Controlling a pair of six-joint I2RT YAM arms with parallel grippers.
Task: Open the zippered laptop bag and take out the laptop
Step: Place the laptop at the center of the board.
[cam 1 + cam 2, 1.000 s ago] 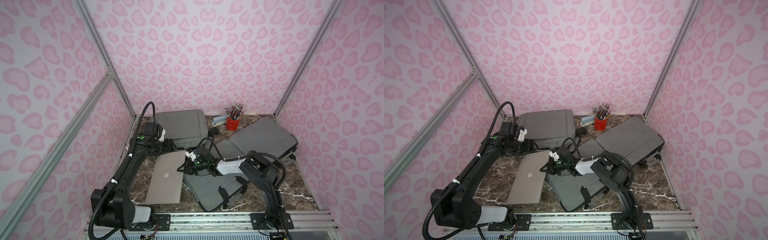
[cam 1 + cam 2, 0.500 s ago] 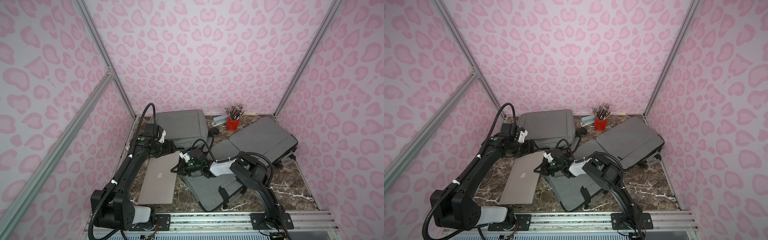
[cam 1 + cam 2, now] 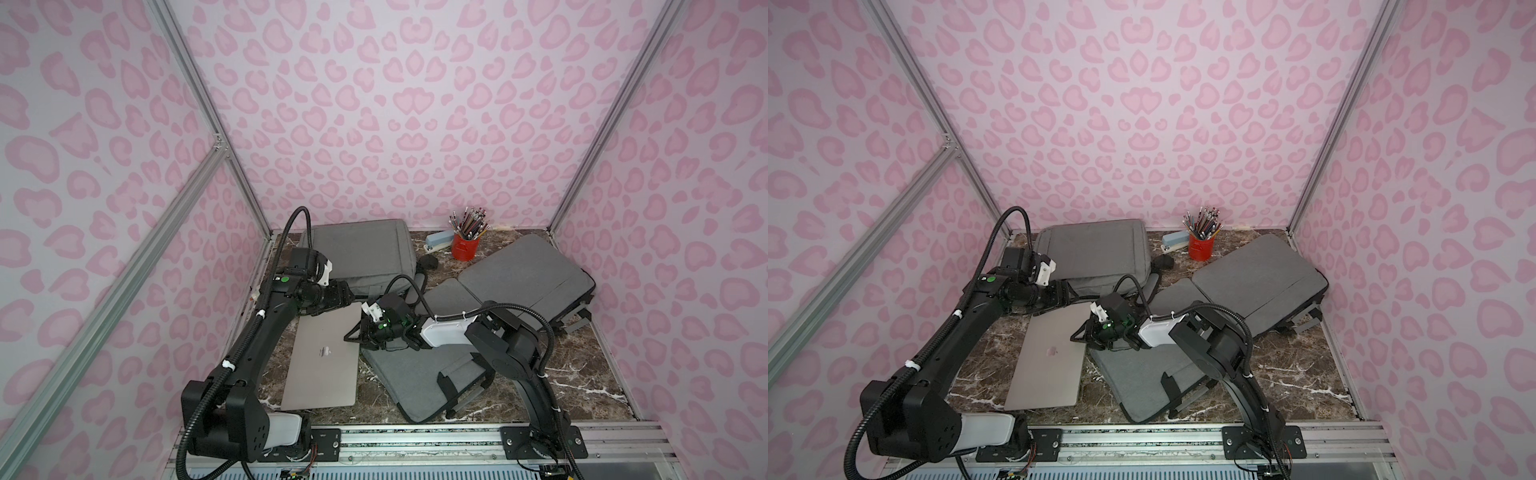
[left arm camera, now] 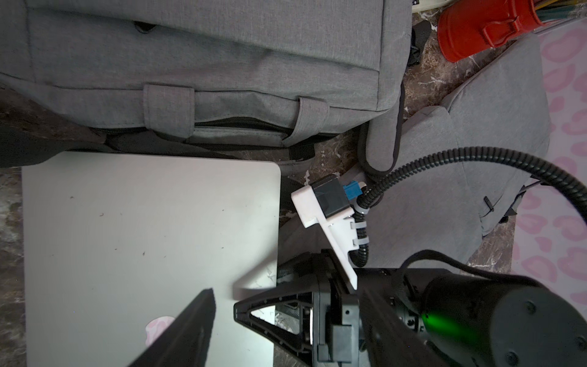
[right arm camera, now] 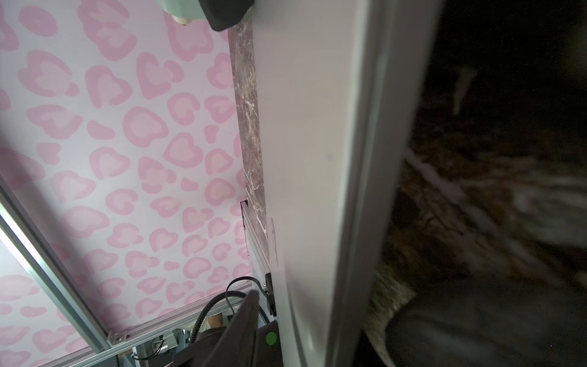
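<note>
Since the laptop (image 3: 322,365) already lies outside the laptop bag (image 3: 415,374), you will find it on the worktop (image 3: 582,374) with its right long edge raised a little. It rests lid and logo up in the front-left part, its near short edge close to the front edge. Its long axis runs front to back, with the far end leaning a little toward the right. I cannot tell which side carries the hinge.

The bag lies just beside the laptop's right long edge, toward the front middle. Your right gripper (image 3: 351,337) sits at that edge near the far corner. Its jaws straddle the rim but stand apart, and in the right wrist view one finger (image 5: 244,317) is clear of the lid. Your left gripper (image 3: 348,297) hangs over the far right corner, jaws wide apart and holding nothing.

Another grey bag (image 3: 357,249) fills the back-left corner, and a red pencil cup (image 3: 464,249) stands near the back edge.
</note>
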